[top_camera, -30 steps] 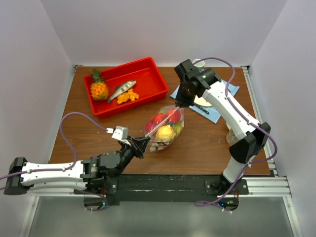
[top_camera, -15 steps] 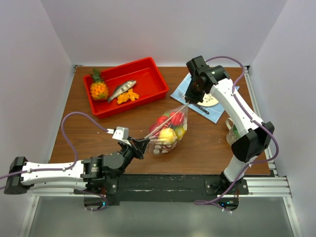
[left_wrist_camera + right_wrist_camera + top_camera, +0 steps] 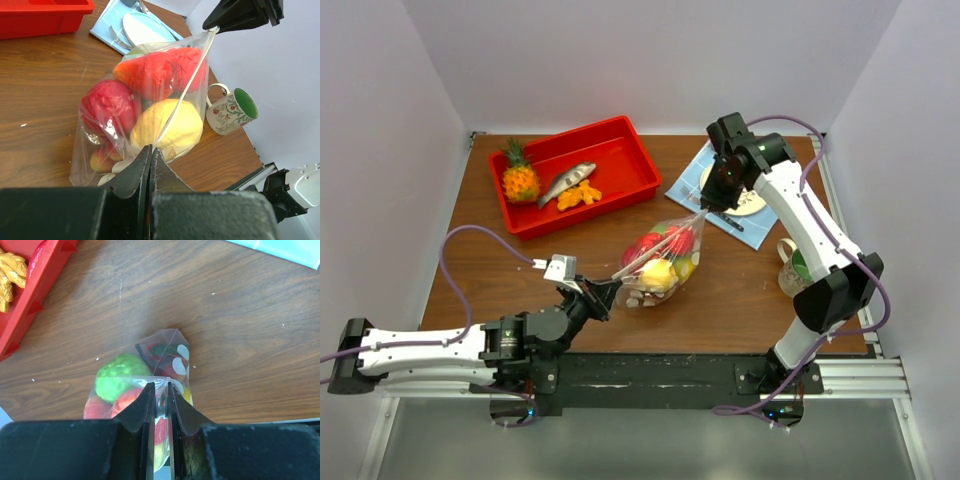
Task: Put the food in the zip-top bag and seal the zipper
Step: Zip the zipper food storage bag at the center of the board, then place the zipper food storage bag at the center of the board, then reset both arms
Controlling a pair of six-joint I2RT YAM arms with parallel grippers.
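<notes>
Both zipper [image 3: 656, 249] ends are pinched — near by the left gripper [image 3: 611, 289], far by the right gripper [image 3: 704, 211] — and the food [image 3: 658, 272] is contained in the zip-top bag [image 3: 642, 293].

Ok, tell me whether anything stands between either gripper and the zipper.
Nothing visible does. The left gripper and the right gripper are each shut on one end of the zipper, stretched between them, with the food already inside the zip-top bag.
</notes>
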